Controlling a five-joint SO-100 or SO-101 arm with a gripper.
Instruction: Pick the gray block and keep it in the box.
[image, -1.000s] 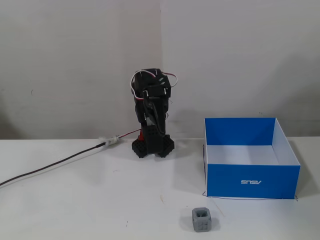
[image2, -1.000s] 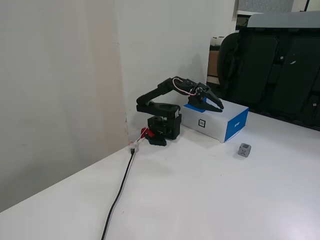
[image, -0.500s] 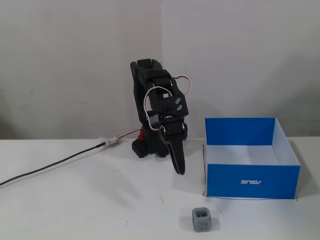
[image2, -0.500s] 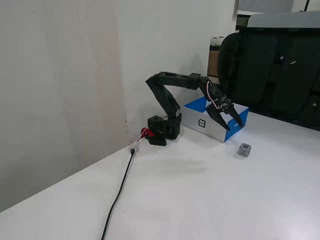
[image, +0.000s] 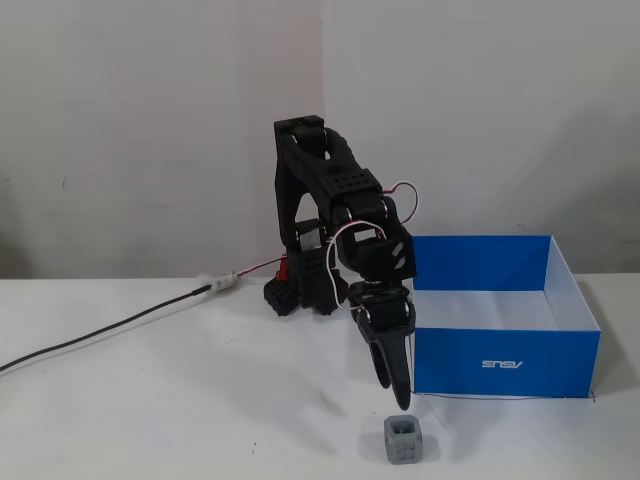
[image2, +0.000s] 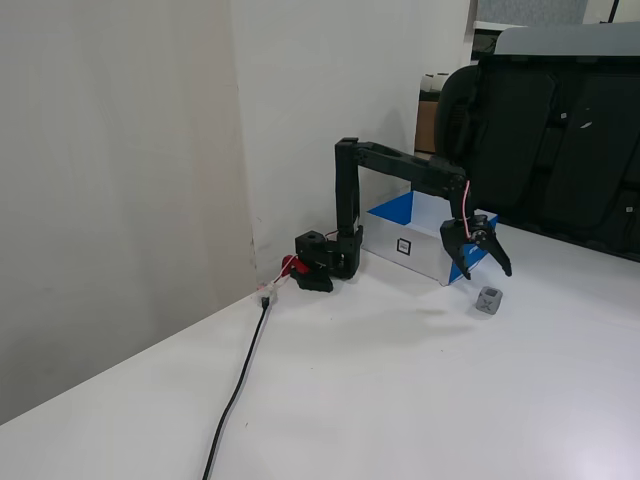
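Gray block (image: 404, 440); blue box (image: 505, 364), white floor; black arm (image: 340, 190).

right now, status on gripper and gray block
Gripper open, empty, above gray block. Block on table, outside box. Nothing in the way.

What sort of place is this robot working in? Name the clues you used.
Probably an office or lab: a plain white table against bare walls, a black office chair behind it, and a cardboard carton in the background.
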